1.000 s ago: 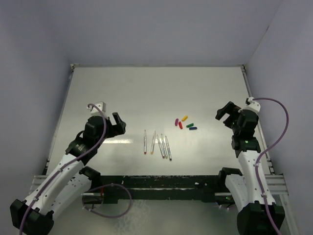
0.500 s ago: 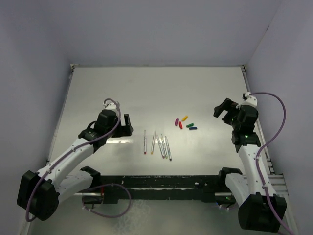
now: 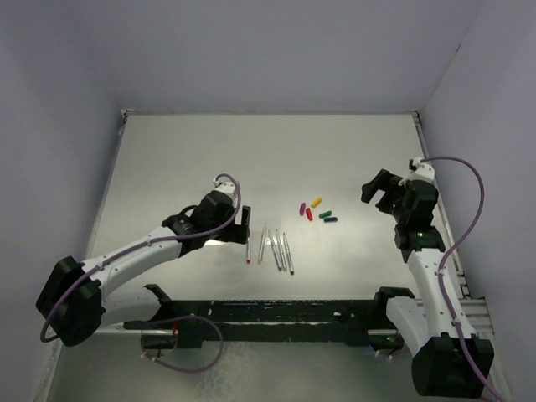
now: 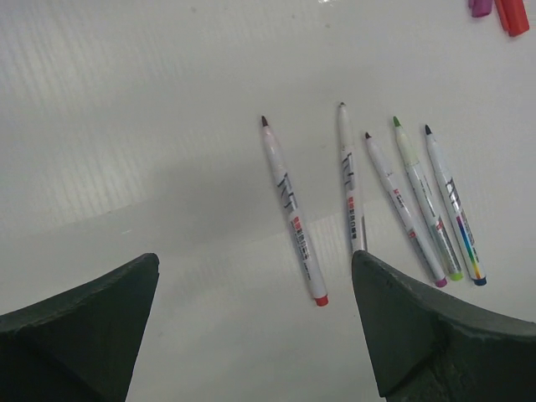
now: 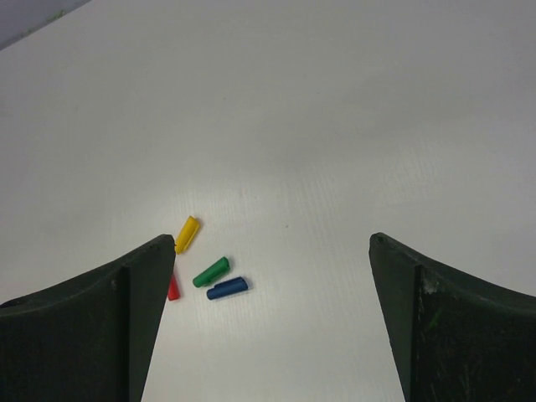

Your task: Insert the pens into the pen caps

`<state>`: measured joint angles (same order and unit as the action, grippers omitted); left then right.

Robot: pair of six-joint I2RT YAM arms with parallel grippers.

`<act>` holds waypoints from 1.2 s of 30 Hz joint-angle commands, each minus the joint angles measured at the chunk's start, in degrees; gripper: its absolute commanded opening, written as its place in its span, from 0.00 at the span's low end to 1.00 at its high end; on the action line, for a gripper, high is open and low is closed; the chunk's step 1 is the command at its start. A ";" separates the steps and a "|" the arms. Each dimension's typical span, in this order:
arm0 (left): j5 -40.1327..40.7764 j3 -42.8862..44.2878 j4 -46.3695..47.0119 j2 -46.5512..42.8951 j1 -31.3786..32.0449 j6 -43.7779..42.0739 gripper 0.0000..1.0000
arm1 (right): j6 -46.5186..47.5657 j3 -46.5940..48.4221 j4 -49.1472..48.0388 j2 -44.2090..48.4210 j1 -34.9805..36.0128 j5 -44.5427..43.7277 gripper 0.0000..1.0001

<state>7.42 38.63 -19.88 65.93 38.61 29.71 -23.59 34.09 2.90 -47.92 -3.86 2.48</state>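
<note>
Five slim grey-white pens (image 3: 270, 248) lie side by side on the white table, uncapped. In the left wrist view the red-ended pen (image 4: 293, 213) lies apart on the left, and the others fan out to its right. My left gripper (image 3: 243, 224) is open and empty, just left of the pens (image 4: 255, 255). The caps lie in a loose cluster: purple (image 3: 301, 206), yellow (image 3: 316, 202), red (image 3: 309, 214), green (image 3: 325, 213), blue (image 3: 331, 220). My right gripper (image 3: 377, 191) is open and empty (image 5: 272, 239), to the right of the caps. In its view the red cap (image 5: 172, 287) is half hidden behind a finger, and the purple cap is hidden.
The white table (image 3: 209, 159) has raised edges at the back and sides. A black rail (image 3: 276, 314) runs along the near edge between the arm bases. Purple cables loop from both arms.
My left gripper has swept right across the table to the pens' left side. My right gripper has edged slightly left toward the caps. Pens and caps have not moved.
</note>
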 commanded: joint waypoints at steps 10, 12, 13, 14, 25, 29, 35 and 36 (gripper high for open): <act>5.52 7.14 -1.98 7.74 7.15 2.26 0.80 | 1.26 3.29 -1.25 -0.30 1.04 2.32 1.00; 4.51 7.52 -1.98 8.68 7.16 2.00 0.70 | 1.23 3.10 -1.27 -0.20 1.13 2.40 1.00; 3.88 7.51 -1.61 9.14 7.13 1.99 0.65 | 1.28 3.09 -1.23 -0.04 1.13 2.36 1.00; 3.06 7.43 -0.98 9.52 7.16 1.99 0.60 | 1.39 3.05 -1.15 0.06 1.13 2.21 1.00; 1.94 11.27 -2.22 17.62 7.14 0.82 0.61 | 1.62 2.96 -0.79 0.39 1.14 1.39 1.00; 1.72 12.10 -2.01 18.82 7.14 0.38 0.56 | 1.93 3.14 -0.58 0.41 1.22 1.17 1.00; 2.27 12.83 -3.11 20.15 7.18 1.20 0.56 | 2.13 3.43 -0.54 -0.08 1.20 0.95 1.00; 2.14 12.75 -3.07 20.11 7.14 1.25 0.57 | 2.08 3.58 -0.53 -0.20 1.22 0.95 1.00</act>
<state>9.39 49.17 -22.44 85.82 45.52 30.83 -22.44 35.16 3.62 -48.10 -2.94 3.99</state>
